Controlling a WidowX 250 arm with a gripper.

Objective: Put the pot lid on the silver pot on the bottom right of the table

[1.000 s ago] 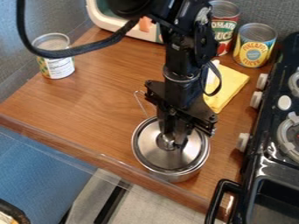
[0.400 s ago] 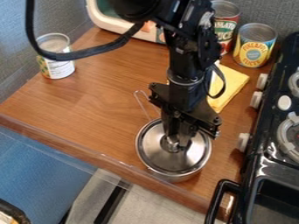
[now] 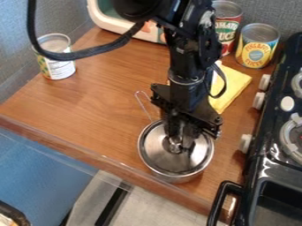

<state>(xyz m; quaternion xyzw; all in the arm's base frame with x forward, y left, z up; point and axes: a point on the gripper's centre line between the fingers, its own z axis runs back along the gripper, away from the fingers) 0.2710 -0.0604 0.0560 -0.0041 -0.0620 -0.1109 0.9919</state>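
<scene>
The wooden bench [image 3: 88,110] carries the work, and the toy stove [image 3: 268,154] stands along its right side. The black arm [image 3: 191,57] comes in from the top, angled so that its wrist points steeply down. A light-coloured box [image 3: 105,15] sits at the back. The gripper [image 3: 182,139] hangs over the silver pot [image 3: 180,178], probably held steep so the lid can go down flat rather than tip. The pot is upright at the bench's lower right, near the front edge, which matches the place asked for.

The lid [image 3: 162,156] lies over the pot's mouth, directly below the gripper. It looks level and close to centred, so I judge it seated or nearly so, the task all but finished. The yellow cloth [image 3: 236,86] lies behind the pot, and 3 cans stand farther off: 1 at the left [image 3: 59,68], 2 at the back right, which leaves them out of the lid's way. A wire loop [image 3: 141,105] sticks out behind the pot, towards the left.

Smallest is the lid's knob [image 3: 175,149], right at the gripper's tip; whether it is grasped or released, I cannot tell. The next move likely calls for a straight lift, since a sideways pull could drag the lid askew.
</scene>
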